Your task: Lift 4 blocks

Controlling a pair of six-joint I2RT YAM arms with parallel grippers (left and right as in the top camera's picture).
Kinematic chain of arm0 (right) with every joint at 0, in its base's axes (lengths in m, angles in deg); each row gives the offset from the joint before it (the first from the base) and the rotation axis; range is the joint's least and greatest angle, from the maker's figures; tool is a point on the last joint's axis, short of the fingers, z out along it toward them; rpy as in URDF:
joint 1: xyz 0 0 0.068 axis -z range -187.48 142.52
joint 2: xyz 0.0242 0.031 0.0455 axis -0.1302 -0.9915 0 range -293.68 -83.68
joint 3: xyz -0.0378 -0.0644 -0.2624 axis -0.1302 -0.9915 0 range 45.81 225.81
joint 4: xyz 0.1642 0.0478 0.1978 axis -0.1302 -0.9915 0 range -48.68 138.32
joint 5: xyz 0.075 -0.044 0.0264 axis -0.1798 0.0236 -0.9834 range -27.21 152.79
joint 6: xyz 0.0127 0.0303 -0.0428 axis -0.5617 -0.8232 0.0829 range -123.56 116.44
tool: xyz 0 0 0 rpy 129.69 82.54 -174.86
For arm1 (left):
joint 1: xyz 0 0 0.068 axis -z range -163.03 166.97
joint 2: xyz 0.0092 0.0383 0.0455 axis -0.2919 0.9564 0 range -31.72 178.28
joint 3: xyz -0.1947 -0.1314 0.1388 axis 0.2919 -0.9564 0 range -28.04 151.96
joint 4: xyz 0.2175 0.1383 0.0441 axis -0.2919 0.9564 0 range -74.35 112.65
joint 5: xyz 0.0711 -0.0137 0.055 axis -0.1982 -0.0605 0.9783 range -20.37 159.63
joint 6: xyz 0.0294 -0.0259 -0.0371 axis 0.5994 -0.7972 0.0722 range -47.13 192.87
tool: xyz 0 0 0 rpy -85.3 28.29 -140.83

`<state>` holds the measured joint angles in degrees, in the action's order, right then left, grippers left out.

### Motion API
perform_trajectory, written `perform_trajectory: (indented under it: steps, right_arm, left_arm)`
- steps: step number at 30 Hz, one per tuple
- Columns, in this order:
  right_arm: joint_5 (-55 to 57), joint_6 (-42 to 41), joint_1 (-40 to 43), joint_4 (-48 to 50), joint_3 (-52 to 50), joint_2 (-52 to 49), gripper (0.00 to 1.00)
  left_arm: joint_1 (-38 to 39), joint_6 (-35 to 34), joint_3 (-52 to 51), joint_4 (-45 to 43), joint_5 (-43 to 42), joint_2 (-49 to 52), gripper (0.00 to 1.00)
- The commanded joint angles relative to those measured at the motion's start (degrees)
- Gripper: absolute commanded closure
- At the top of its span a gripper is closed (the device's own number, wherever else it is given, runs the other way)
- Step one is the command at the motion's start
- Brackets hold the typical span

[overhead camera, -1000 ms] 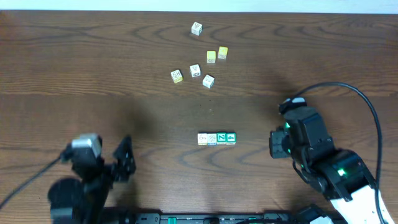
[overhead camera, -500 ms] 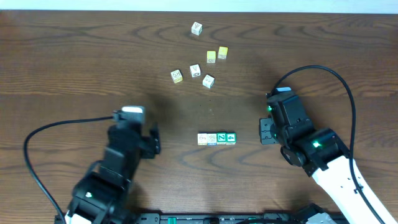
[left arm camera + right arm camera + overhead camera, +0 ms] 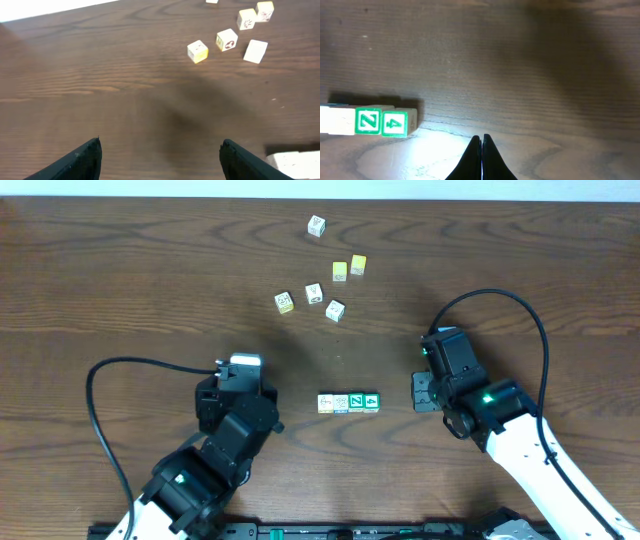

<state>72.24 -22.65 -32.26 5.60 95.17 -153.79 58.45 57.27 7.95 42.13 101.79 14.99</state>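
On the dark wood counter (image 3: 120, 270) two arms flank a short row, nothing lifted yet, so this is the approach step; the left arm (image 3: 215, 465) reaches in from bottom left and the right arm (image 3: 520, 440) from bottom right. The left pincer (image 3: 160, 165) is spread wide with nothing between its fingers, near the row's left end but apart from it. The right pincer (image 3: 481, 145) is fully closed, tips together, gripping nothing, with a gap to the right end. The 4 blocks (image 3: 348, 402) lie touching in one line mid-counter: cream block (image 3: 326, 403), blue-edged block (image 3: 341, 402), green N block (image 3: 356, 402), green block (image 3: 371, 401). The loose cubes (image 3: 314, 293) sit well apart toward the far edge. Next move likely calls for both pincers at block height, pressing the two ends evenly, then rising together; an uneven squeeze could buckle the row
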Motion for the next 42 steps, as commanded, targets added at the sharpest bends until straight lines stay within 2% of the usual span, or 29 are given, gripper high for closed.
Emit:
perform_trajectory:
  steps: [1, 4, 6, 10, 13, 16, 18, 23, 25, 27, 31, 39, 40, 41, 42]
  right_arm:
    - [-0.57, -0.98, 0.37, 0.55, 0.00, 0.22, 0.99]
    - [-0.52, -0.98, 0.37, 0.66, 0.00, 0.22, 0.99]
    - [-0.52, -0.98, 0.37, 0.70, 0.00, 0.22, 0.99]
    - [-0.55, -0.98, 0.37, 1.25, 0.00, 0.07, 0.99]
    - [-0.55, -0.96, 0.37, 1.38, 0.00, -0.17, 0.99]
    - [-0.57, -0.98, 0.37, 1.38, 0.00, -0.31, 0.99]
    - [-0.57, -0.98, 0.37, 1.42, 0.00, -0.31, 0.99]
    - [-0.55, -0.98, 0.37, 1.42, -0.13, -0.52, 0.99]
    - [-0.85, -1.01, 0.37, 1.73, -0.35, -0.96, 0.99]
    - [-1.99, -0.98, 0.37, 2.05, -0.44, -1.64, 0.99]
    - [-6.03, -0.04, 0.37, 3.41, -0.44, -3.50, 0.99]
    - [-6.32, -0.11, 0.37, 4.68, -0.44, -4.42, 0.99]
    - [-6.32, -0.11, 0.37, 4.63, -0.44, -4.42, 0.99]
    - [-6.34, -0.11, 0.37, 4.61, -0.44, -4.42, 0.99]
    - [-6.34, -0.11, 0.37, 4.61, -0.44, -4.42, 0.99]
  left_arm:
    - [0.17, -7.04, 0.00, -0.98, -0.72, 2.05, 0.24]
    - [-0.48, -11.37, 0.02, -1.38, -3.93, 3.93, 0.24]
    - [-1.49, -11.10, 0.00, -1.44, -7.50, 4.52, 0.24]
    - [-5.22, -1.11, 0.02, -3.45, -22.23, 4.31, 0.24]
    - [-9.90, 3.06, 0.13, -3.74, -32.65, 4.22, 0.24]
    - [-16.35, 8.44, 0.13, -3.96, -46.90, 4.24, 0.24]
    - [-20.41, 10.49, 0.13, -3.87, -52.54, 4.24, 0.24]
    - [-27.91, 11.52, 0.11, -2.10, -54.75, 5.25, 0.24]
    - [-29.03, 13.53, 0.11, -1.22, -59.56, 6.34, 0.24]
    - [-29.03, 13.66, 0.11, -0.76, -61.79, 7.63, 0.24]
    - [-29.05, 13.66, 0.11, -0.90, -61.07, 10.10, 0.24]
    - [-29.03, 13.44, 0.11, -0.85, -61.33, 13.51, 0.25]
    - [-29.05, 13.68, 0.11, -1.22, -61.18, 13.51, 0.50]
    - [-29.03, 13.68, 0.11, -1.88, -60.63, 13.51, 0.67]
    - [-29.03, 13.66, 0.11, -2.38, -59.93, 13.51, 0.73]
